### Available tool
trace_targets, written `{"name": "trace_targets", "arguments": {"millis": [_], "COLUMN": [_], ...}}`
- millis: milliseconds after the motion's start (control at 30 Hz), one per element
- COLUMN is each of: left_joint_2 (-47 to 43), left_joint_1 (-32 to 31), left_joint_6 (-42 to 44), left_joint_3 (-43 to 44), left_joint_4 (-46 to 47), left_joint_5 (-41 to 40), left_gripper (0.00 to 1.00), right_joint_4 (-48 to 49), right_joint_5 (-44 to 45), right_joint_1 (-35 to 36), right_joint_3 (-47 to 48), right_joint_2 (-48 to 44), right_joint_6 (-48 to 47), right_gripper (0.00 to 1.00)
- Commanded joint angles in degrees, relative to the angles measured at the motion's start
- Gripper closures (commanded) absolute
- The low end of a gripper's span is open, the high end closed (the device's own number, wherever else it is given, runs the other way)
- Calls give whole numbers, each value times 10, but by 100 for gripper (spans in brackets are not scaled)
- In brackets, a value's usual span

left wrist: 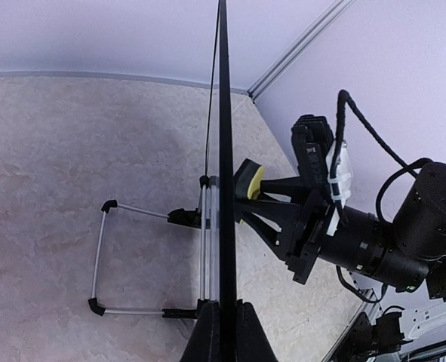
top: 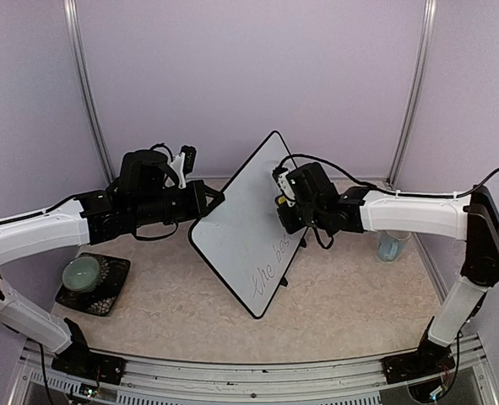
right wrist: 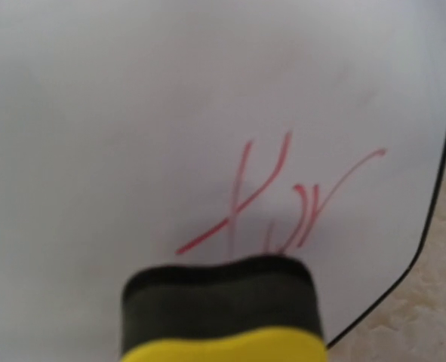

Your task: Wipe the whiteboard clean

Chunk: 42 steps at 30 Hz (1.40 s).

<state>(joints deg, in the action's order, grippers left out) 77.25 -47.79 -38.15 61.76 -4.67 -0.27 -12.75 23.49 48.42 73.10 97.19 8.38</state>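
**Overhead and wrist views of the work cell.** A marbled table (top: 165, 312) is enclosed by lilac panels (top: 249, 76). At far left a black perforated mat (top: 105, 291) carries a pale green round vessel (top: 84, 272), probably a bowl; its contents cannot be made out. At right a translucent cup (top: 391, 246) stands near the wall, its upper part masked by the right arm, and whether it holds anything cannot be told. The whiteboard (top: 245, 224) is at mid-table between the two arms, raised and tilted so that one corner points down toward the table. The left gripper (top: 215, 199) has its jaws fully closed on the board's left edge. In the left wrist view the board appears edge-on as a thin black line dividing the picture, with a wire stand (left wrist: 98, 256) projecting from the face opposite the sponge. The right gripper (top: 281, 205) has its jaws drawn in on a yellow-and-black sponge eraser (left wrist: 247, 179), whose dark face meets the board's writing side. In the right wrist view, red handwriting (right wrist: 275, 196) lies just above the sponge, blurred and partly covered, hence illegible; the fingers themselves fall outside that frame. Further writing (top: 270, 272) sits near the board's lower corner.
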Motion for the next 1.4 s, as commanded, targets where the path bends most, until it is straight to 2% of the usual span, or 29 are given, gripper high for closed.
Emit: {"name": "trace_targets", "arguments": {"millis": [0,200,367,700,967,1100,1133,1200,1367], "left_joint_2": [-6,1,6,9,9,5,0,-2,-4], "left_joint_1": [-9,-9,-8,-5,-8,-9,-9,-9,-10], "left_joint_6": [1,3,5,6,3,4,5,5,3], "left_joint_3": [0,7,12,16,14,14,11,9,5], "left_joint_4": [-20,-21,-20,-20,-17,-22,-24,-24,-19], "left_joint_5": [20,23,25,26,30,26,23,22,24], "left_gripper": [100,100,100,100,100,100,100,100,100], "right_joint_4": [-4,-2,24,66,100,127,129,125,69], "right_joint_5": [4,-53,-90,-96,-80,-70,-63,-56,-9], "right_joint_1": [0,12,53,187,240,237,215,180,68], "right_joint_3": [31,34,7,-38,-49,-71,-84,-92,-84], "right_joint_2": [25,30,9,8,23,-27,-74,-106,-146], "right_joint_6": [-11,-27,-40,-61,-57,-58,-56,-41,17], "right_gripper": [100,100,100,100,100,100,100,100,100]}}
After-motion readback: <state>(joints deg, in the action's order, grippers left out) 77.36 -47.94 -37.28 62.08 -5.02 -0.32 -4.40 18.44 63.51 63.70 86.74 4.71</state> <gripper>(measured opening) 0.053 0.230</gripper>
